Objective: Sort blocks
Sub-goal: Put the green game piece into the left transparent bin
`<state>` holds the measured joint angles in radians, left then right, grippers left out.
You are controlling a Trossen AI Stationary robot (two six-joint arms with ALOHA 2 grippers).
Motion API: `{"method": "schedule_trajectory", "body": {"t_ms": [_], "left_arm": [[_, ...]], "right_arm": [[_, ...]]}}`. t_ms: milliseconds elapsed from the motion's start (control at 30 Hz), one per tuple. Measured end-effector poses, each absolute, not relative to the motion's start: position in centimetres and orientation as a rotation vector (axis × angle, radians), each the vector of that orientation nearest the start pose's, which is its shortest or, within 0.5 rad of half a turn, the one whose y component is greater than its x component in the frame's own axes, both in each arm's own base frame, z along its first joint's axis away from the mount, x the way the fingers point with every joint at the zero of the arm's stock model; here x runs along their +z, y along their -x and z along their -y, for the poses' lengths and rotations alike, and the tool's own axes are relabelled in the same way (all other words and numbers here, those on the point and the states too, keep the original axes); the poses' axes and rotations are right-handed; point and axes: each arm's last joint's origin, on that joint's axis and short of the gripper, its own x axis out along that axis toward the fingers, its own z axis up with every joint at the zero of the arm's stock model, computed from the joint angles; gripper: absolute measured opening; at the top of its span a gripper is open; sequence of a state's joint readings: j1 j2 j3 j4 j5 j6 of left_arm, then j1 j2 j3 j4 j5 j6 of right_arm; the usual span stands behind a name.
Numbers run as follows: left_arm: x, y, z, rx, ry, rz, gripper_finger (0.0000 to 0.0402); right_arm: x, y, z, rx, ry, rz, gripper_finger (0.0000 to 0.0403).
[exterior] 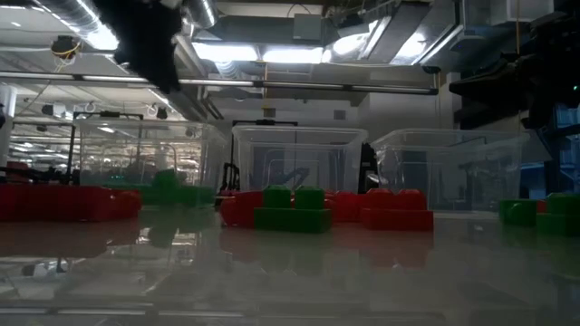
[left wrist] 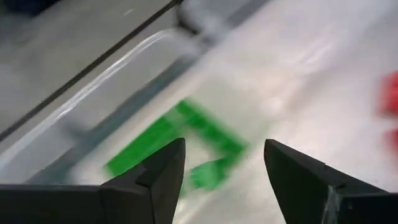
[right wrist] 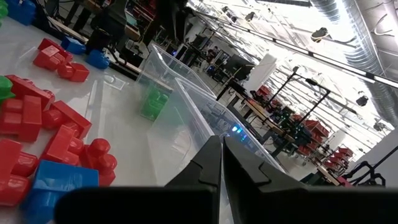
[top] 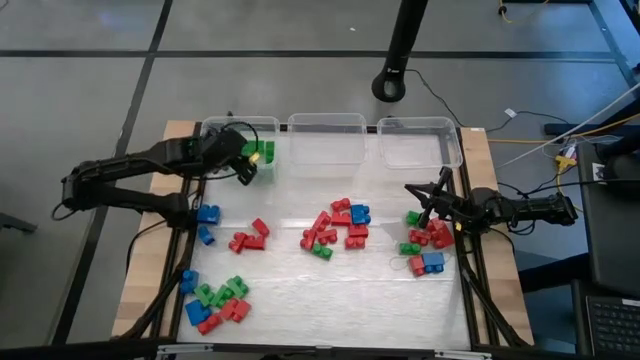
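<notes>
Red, green and blue blocks lie in groups on the table: a centre group (top: 335,228), a right group (top: 425,243), a near-left group (top: 215,300), red ones (top: 250,237) and blue ones (top: 207,213). A few green blocks (top: 262,152) lie inside the left clear bin (top: 240,125); they also show in the left wrist view (left wrist: 186,140). My left gripper (top: 243,165) (left wrist: 224,149) is open and empty, just above those green blocks. My right gripper (top: 425,210) (right wrist: 221,146) is shut and empty, over the far side of the right group.
Three clear bins stand in a row along the far edge: left, middle (top: 326,125) and right (top: 420,128). The middle and right bins hold no blocks. Bare tabletop lies between the block groups and along the near edge (top: 340,310).
</notes>
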<state>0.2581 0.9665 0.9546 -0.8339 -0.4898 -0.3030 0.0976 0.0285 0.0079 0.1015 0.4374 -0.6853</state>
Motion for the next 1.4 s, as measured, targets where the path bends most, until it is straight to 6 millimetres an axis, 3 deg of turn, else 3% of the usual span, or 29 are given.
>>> {"method": "schedule_trajectory", "body": {"t_ms": [233,467,633,733,1033,1233,1400], "left_arm": [[31.5,-19.8,-1.7,0.477,0.150,-0.611,0.0210],[29.2,-22.9,3.4,0.305,0.137,-0.683,0.0210],[26.7,-24.1,7.5,0.216,0.132,-0.774,0.0210],[25.7,-24.2,10.0,0.175,0.158,-0.822,0.0210],[25.8,-23.1,18.0,0.001,0.153,-0.880,0.0210],[24.1,-21.0,21.3,0.002,0.173,-0.971,0.0210],[22.2,-19.2,22.8,0.039,0.102,-1.078,0.0210]], "right_arm": [[17.4,-9.7,0.2,-0.324,0.632,-0.027,0.0019],[17.1,-9.8,0.0,-0.230,0.589,-0.020,0.0019],[17.0,-9.8,-0.1,-0.194,0.555,-0.012,0.0019],[17.0,-9.8,-0.1,-0.196,0.567,-0.010,0.0019],[17.4,-9.8,-0.1,-0.206,0.587,0.019,0.0019],[17.4,-9.8,-0.1,-0.206,0.584,0.019,0.0019],[17.4,-9.8,-0.1,-0.206,0.583,0.020,0.0019]]}}
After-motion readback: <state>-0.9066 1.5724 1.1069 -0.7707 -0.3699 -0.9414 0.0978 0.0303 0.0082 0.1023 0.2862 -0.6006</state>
